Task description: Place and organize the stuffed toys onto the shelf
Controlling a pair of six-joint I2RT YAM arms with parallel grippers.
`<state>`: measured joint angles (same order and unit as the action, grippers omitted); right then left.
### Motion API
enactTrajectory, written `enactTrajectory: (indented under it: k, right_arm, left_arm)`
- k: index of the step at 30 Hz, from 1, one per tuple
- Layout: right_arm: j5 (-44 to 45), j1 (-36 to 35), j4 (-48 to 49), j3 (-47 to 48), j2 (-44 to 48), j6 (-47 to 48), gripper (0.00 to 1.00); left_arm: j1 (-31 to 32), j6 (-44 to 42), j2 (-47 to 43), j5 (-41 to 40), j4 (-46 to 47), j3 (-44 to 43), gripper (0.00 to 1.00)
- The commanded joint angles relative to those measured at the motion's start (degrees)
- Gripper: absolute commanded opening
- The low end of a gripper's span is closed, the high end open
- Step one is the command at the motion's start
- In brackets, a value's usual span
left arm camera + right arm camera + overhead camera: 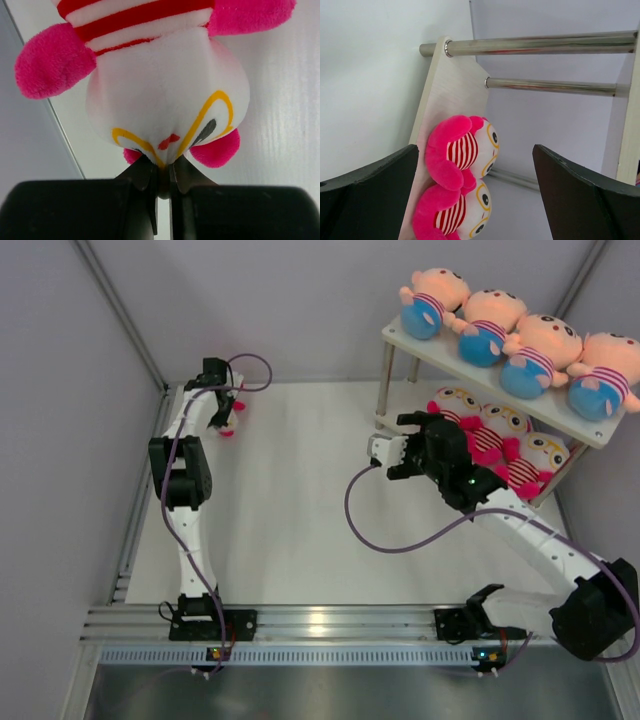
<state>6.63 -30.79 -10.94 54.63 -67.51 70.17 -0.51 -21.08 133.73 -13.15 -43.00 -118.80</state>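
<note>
A hot-pink, white-faced plush doll with a red-striped body is nipped by the face in the left gripper at the far left corner of the white table. It is well apart from the two-tier rack of pale cream boards on thin metal legs, which stands at the far right. The black fingers are drawn almost together, and only a fold of the white face cloth, at the red mouth between the yellow eye rings, is caught between them. The stuffing bulges away beyond the pinch, so the hold looks like a shallow one on fabric rather than on the body, and whether the doll is off the table cannot be told. On the rack, four peach big-headed plush boys in striped shirts and blue shorts fill the top board in a row. Three more pink dolls lie side by side on the lower board, by the look of it leaving one place free, the likely reason for the left arm's grip. The right gripper hovers just beside the far left end of the lower tier, its jaws spread wide and holding nothing. Its wrist camera looks between its fingers at two of the pink dolls under the metal rails. Seven of eight toys appear shelved, and the carry across the table seems the step left.
</note>
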Motion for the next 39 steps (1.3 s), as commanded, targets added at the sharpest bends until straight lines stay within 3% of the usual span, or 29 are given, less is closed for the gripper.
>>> enactTrajectory:
  k: [1,3,6,7,9,11,12,13,15,20,24,28,31,35,39]
  right_arm:
    - [0.57,-1.64,1.10,0.12,3.17,-1.62,0.97]
    - [0.75,-2.17,0.57,0.21,3.96,-2.49,0.97]
    - [-0.56,-4.01,-0.83,0.74,5.80,-4.16,0.97]
    - [-3.79,-4.98,-1.80,1.00,6.59,-4.95,0.97]
    - [-9.85,-5.25,-3.55,2.40,9.31,-7.31,0.97]
    - [-18.91,-5.34,-4.26,2.85,12.20,-8.55,0.99]
    - [-21.64,-5.25,-4.27,2.94,13.18,-9.69,1.00]
    - [-26.45,-5.34,-4.18,3.02,13.88,-10.49,0.99]
    - [-30.96,-5.34,-5.49,3.55,15.21,-11.20,0.99]
    - [-40.47,-7.44,-12.60,6.00,14.43,-6.37,0.99]
    - [-35.13,-14.37,-18.49,8.12,12.05,0.90,0.99]
    - [-14.96,-30.25,-24.73,9.53,6.26,9.70,1.00]
    - [-8.59,-35.20,-20.73,7.87,3.26,17.44,0.97]
    - [-3.48,-37.41,-11.95,2.34,2.21,29.11,0.98]
    - [-1.28,-38.73,-10.68,3.72,-1.48,32.65,0.99]
  left_arm:
    - [-0.45,0.51,0.13,4.62,1.78,-2.66,0.00]
    - [-0.72,0.87,-1.89,7.33,1.87,-0.30,0.00]
    - [-0.80,-2.72,-12.83,18.83,1.78,7.42,0.00]
    - [-0.80,-7.70,-15.93,26.26,1.70,10.06,0.00]
    - [-0.63,-14.74,-23.30,33.41,1.08,20.24,0.00]
    - [-0.54,-28.35,-35.17,42.88,-1.10,31.37,0.00]
    - [-0.63,-32.84,-42.86,45.12,-4.08,34.92,0.00]
    - [-0.45,-40.71,-46.33,46.79,-6.19,38.09,0.00]
    - [-0.10,-48.23,-55.01,49.79,-13.81,45.66,0.00]
    - [2.27,-69.68,-67.01,50.94,-27.55,57.62,0.00]
    - [2.80,-76.73,-70.80,52.43,-36.87,59.48,0.00]
    - [3.85,-79.82,-69.31,53.14,-43.48,57.02,0.00]
    - [5.43,-79.73,-69.31,52.87,-43.48,56.75,0.00]
    - [6.14,-79.55,-69.22,53.31,-43.48,56.66,0.00]
    - [7.10,-79.55,-68.78,53.49,-43.48,56.58,0.00]
